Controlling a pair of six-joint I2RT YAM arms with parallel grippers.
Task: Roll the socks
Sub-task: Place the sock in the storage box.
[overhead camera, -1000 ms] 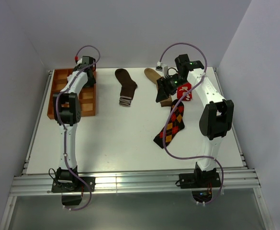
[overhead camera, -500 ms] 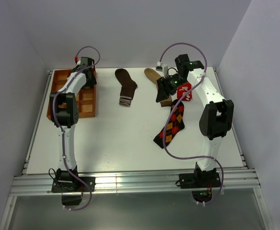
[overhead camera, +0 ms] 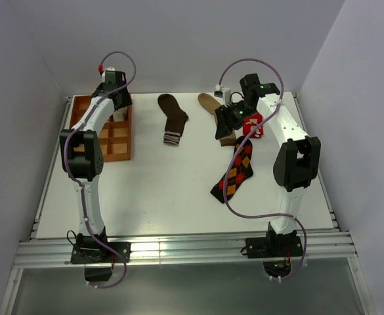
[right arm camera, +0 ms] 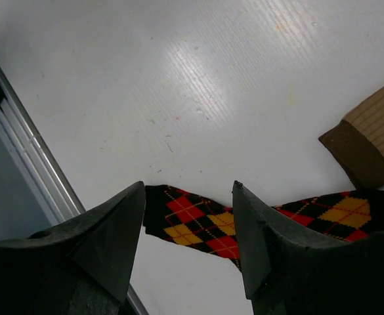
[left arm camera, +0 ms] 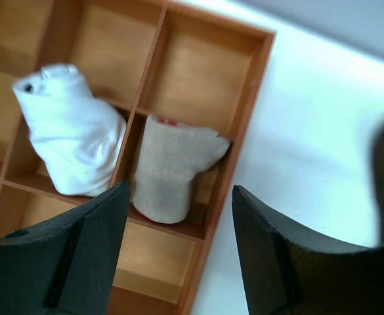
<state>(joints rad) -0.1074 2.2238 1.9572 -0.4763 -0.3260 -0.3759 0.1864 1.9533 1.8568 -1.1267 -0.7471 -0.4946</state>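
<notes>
Two rolled socks stand in neighbouring compartments of the orange-brown tray (left arm camera: 241, 131): a white one (left arm camera: 73, 144) and a beige one (left arm camera: 169, 167) with a trace of red. My left gripper (left arm camera: 180, 190) hangs open above them, holding nothing. On the table lie a dark brown sock (overhead camera: 172, 118), a tan sock (overhead camera: 211, 104), a red sock (overhead camera: 253, 125) and a black-orange argyle sock (overhead camera: 234, 172). My right gripper (right arm camera: 188, 187) is open above the argyle sock's end (right arm camera: 198, 220), apart from it.
The tray (overhead camera: 96, 131) sits at the table's back left corner. In the right wrist view the tan sock's brown cuff (right arm camera: 369, 141) lies to the right, and the table's metal edge rail (right arm camera: 21, 164) runs along the left.
My left gripper has opened wider and lifted up and back from the tray, leaving the beige roll in its compartment. The left elbow swung left. The right arm has not moved.
</notes>
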